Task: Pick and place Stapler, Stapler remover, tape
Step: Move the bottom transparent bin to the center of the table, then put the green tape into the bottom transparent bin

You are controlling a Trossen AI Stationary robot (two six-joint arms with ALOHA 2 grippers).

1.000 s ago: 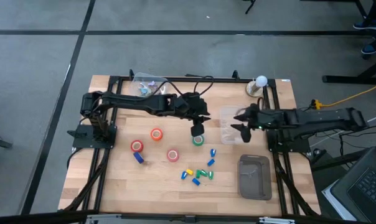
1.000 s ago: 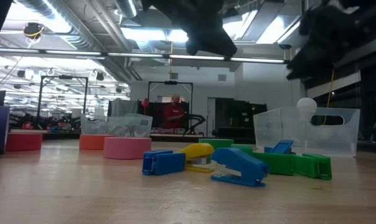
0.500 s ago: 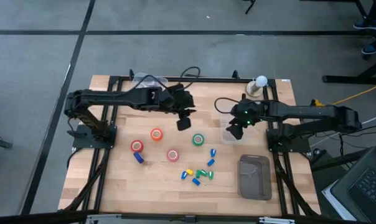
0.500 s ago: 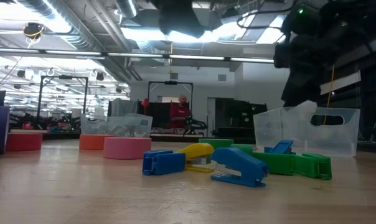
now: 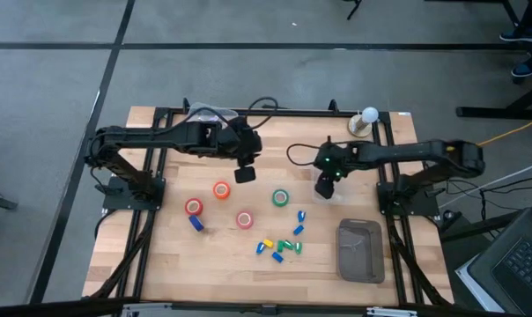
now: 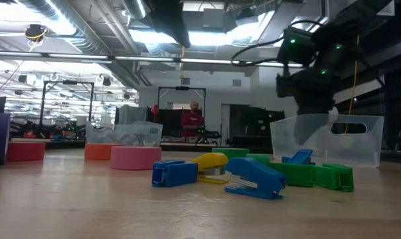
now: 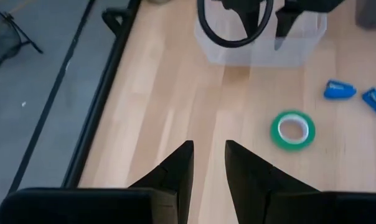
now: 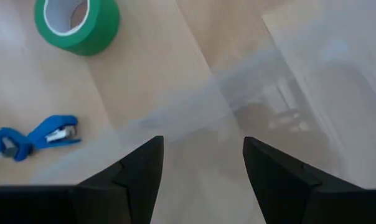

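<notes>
the right gripper (image 5: 324, 187) hangs over the near wall of the clear bin (image 5: 329, 173), its jaws wide and holding nothing; a careless descent here could catch that thin wall and tip or shove the bin. the left gripper (image 5: 245, 174) hovers above bare counter (image 5: 160, 264) beyond the orange tape (image 5: 221, 189), jaws narrow with a slim gap, nothing between them. set that narrow, i judge they would bump a roll's top rather than straddle it, skating it aside.

the green tape (image 5: 280, 198) lies flat between the two arms; the red tape (image 5: 194, 206) and pink tape (image 5: 245, 219) sit nearer the front, and the small staplers (image 5: 279, 247) are clustered by the grey tray (image 5: 360, 251).

the low view shows the staplers' shapes and the bin's height, which the high view flattens; only the right wrist view shows those jaws right at the bin wall (image 8: 287, 93), with a blue stapler (image 8: 35, 138) close by
</notes>
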